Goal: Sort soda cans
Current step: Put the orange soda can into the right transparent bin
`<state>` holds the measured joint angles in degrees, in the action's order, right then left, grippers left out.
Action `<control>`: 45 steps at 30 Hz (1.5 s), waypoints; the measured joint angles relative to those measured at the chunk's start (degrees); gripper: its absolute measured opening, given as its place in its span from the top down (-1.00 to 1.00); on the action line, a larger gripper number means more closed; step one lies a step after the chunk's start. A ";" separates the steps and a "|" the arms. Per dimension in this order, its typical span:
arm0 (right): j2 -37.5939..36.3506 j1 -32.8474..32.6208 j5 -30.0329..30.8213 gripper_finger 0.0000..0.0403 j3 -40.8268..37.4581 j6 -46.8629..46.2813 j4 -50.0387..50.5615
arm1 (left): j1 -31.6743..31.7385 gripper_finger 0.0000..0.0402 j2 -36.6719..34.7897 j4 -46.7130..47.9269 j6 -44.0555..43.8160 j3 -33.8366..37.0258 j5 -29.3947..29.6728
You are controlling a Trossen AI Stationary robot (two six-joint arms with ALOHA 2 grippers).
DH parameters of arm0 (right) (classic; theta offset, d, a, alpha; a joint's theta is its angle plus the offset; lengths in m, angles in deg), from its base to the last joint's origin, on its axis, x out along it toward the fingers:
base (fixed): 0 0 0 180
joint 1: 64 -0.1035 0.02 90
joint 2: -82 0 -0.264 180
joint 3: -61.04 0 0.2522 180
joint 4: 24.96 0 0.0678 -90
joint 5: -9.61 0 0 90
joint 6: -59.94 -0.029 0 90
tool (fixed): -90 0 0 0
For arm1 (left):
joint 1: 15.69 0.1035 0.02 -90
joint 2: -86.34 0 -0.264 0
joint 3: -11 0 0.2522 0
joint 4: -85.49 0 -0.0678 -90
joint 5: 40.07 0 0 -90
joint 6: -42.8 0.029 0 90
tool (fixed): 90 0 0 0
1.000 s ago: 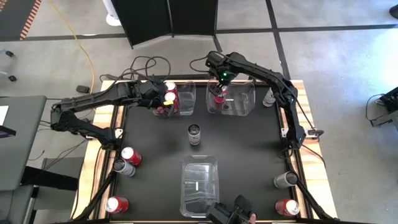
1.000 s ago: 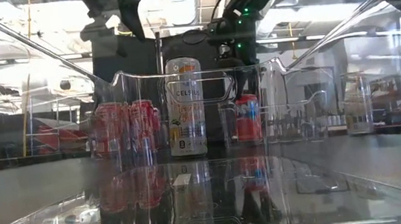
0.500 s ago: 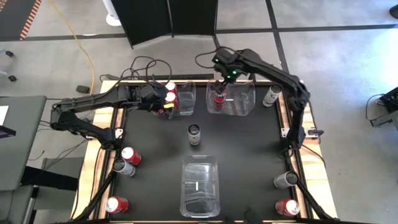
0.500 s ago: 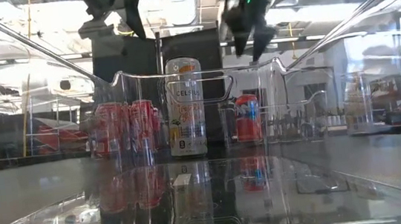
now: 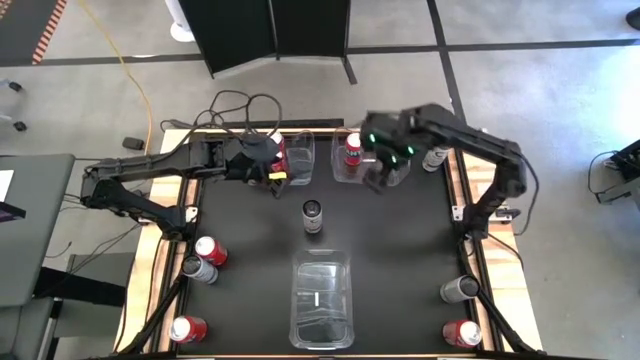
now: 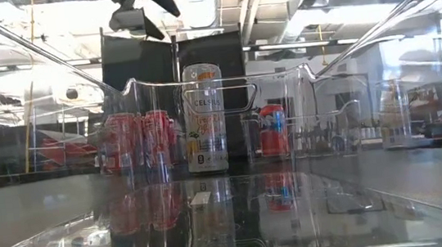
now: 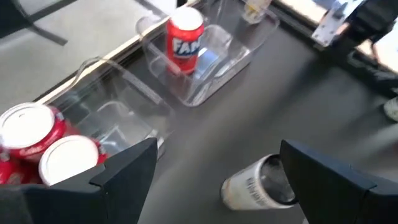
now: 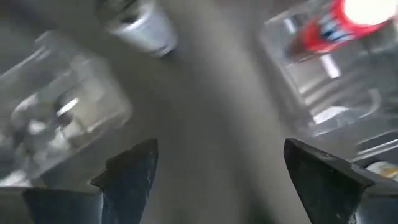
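Two red cans stand in the far-left clear bin. My left gripper hovers open above them and holds nothing. One red can stands upright in the far-right bin. My right gripper is open over that bin's right part, beside the can and clear of it. A silver can stands mid-table, also seen in the low view. Other cans sit at the table's edges: red, grey, red, grey, red, grey.
A third clear bin sits at the near middle and fills the low view's foreground. The dark mat between the bins carries only the silver can. Cables lie beyond the table's far-left corner.
My right gripper has risen from above the red can in the far-right bin, to the top edge of the low view, and swung toward the table's right. The can stays upright in the bin. My left gripper has also risen a little above the far-left bin.
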<state>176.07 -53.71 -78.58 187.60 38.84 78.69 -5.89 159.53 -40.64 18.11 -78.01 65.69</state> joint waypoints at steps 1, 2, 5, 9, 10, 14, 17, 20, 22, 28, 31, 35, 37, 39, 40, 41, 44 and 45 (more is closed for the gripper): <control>-0.77 -2.27 -0.19 -0.81 -0.15 -1.44 0.29 | -0.04 -0.67 0.00 -0.82 -0.02 0.00 -0.08; -1.67 -4.32 -0.32 -0.80 -0.52 -2.92 0.21 | -0.04 -0.67 0.00 -1.19 -0.04 0.00 -0.08; -3.84 -10.10 -0.60 -0.78 -1.74 -8.46 0.11 | 0.01 -0.67 0.00 -1.67 -0.05 0.00 -0.05; -6.67 -16.77 -2.76 -0.73 -4.53 -16.18 0.01 | 0.01 -0.67 0.00 -2.78 0.00 0.00 -0.08; -7.27 -18.52 -4.28 -0.72 -5.58 -17.84 0.18 | 0.01 -0.67 0.00 -3.19 0.02 0.00 -0.08; -8.95 -26.09 -12.78 -0.68 -10.75 -27.24 0.20 | 0.03 -0.67 0.00 -4.67 1.73 0.00 -0.08; -9.46 -32.37 -18.11 -0.66 -14.18 -34.62 0.14 | 0.03 -0.67 0.00 -5.39 3.59 0.00 -0.09; -9.49 -38.44 -21.05 -0.65 -17.32 -41.31 -0.50 | 0.03 -0.67 0.00 -6.27 4.63 0.00 -0.09; -9.44 -41.84 -22.35 -0.65 -19.40 -45.49 -1.38 | 0.03 -0.67 0.00 -7.70 5.57 0.00 -0.10; -8.94 -49.46 -24.41 -0.65 -24.47 -55.83 -8.95 | 0.03 -0.67 0.00 -11.67 7.84 0.00 0.61; -7.49 -53.08 -25.04 -0.65 -25.75 -56.93 -11.43 | 0.03 -0.67 0.00 -12.99 8.65 0.00 1.33; -4.10 -56.38 -27.16 -0.65 -26.15 -56.90 -12.35 | 0.03 -0.67 0.00 -13.81 9.51 0.00 1.54; -2.12 -57.71 -28.91 -0.65 -26.15 -56.50 -12.40 | 0.03 -0.67 0.02 -13.72 9.55 0.00 1.54; -0.25 -58.84 -30.92 -0.65 -26.15 -55.19 -12.31 | 0.03 -0.67 0.04 -14.07 9.98 0.27 1.54; 0.62 -59.34 -31.45 -0.65 -26.15 -55.12 -12.25 | 0.03 -0.67 0.03 -14.20 10.19 0.59 1.52; 1.33 -59.85 -31.70 -0.65 -26.15 -55.15 -12.22 | 0.03 -0.67 0.04 -14.17 10.36 0.94 1.52; 2.88 -61.22 -31.76 -0.65 -26.15 -55.66 -12.11 | 0.03 -0.67 0.04 -14.02 10.14 2.34 1.52; 3.37 -61.75 -31.74 -0.65 -26.15 -56.20 -12.07 | 0.03 -0.67 0.04 -14.01 9.99 2.69 1.43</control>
<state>179.44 -115.46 -110.32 161.45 -17.36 66.63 -5.86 159.57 -54.65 28.10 -75.31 67.12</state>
